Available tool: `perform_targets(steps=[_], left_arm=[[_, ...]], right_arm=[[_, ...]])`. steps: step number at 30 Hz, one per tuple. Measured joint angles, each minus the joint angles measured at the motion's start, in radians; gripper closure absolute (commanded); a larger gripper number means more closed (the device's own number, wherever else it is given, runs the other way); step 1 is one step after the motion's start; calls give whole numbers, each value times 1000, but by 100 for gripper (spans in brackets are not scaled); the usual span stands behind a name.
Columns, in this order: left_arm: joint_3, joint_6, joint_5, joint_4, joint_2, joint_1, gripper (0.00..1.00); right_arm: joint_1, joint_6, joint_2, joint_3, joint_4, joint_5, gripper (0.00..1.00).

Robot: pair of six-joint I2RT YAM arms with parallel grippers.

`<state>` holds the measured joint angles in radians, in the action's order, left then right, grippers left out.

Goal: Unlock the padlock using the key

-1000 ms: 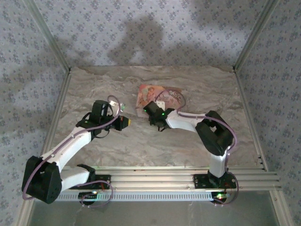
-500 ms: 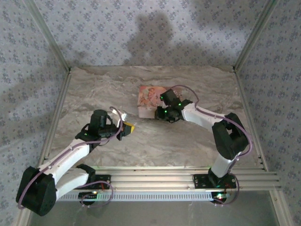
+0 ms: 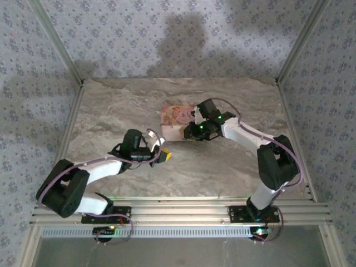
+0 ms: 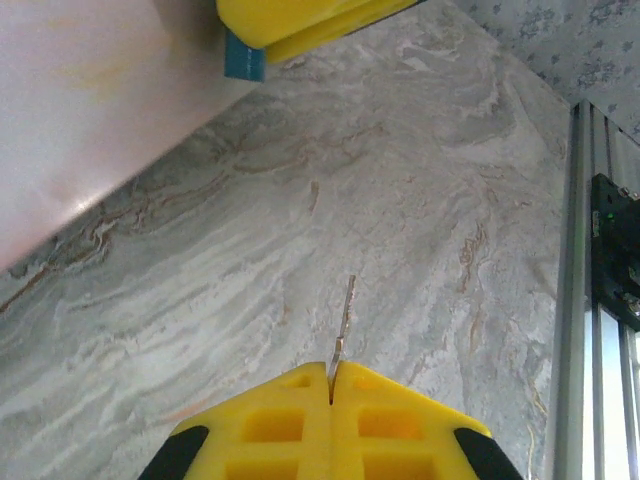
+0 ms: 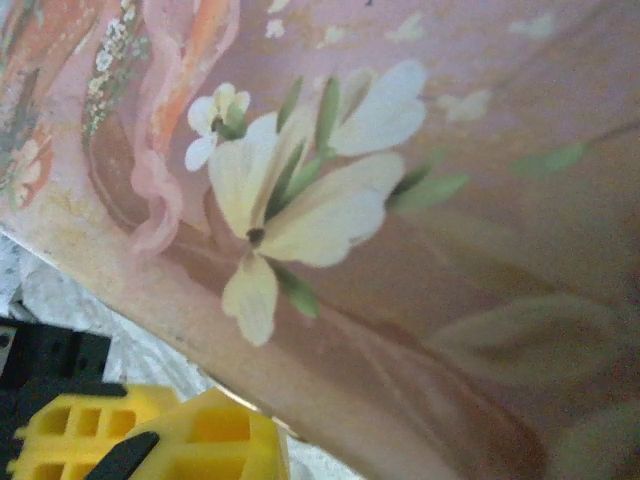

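Padlock (image 4: 243, 58): blue body pinched at the tips of the nearly closed right gripper (image 4: 290, 25), right against the pink box (image 4: 90, 110). Left gripper (image 4: 331, 385) is clamped tight on the key (image 4: 345, 325). Blade sticks out ahead of its fingers toward the padlock, clearly apart from it, above the marble table (image 4: 420, 200).

left end effector (image 3: 164, 156): moved nearer box (image 3: 173, 114) | right end effector (image 3: 190, 132): apparently shifted upward
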<state>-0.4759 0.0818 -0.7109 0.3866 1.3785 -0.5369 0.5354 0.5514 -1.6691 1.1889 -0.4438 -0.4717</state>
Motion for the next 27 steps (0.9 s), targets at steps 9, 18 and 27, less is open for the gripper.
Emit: perform_targets(steps=[9,18,27], left_arm=[[-62,-2,-27,119,148,0,100],[-87,89,-44,247,211,0,100],[-110,159,-71,299,253,-10,100]], right_arm=[[-46,-18,18,7,-36,-87,100],[-64,-18,44,-24,-6,-143,100],[-62,-9,44,-82,60,-146,100]])
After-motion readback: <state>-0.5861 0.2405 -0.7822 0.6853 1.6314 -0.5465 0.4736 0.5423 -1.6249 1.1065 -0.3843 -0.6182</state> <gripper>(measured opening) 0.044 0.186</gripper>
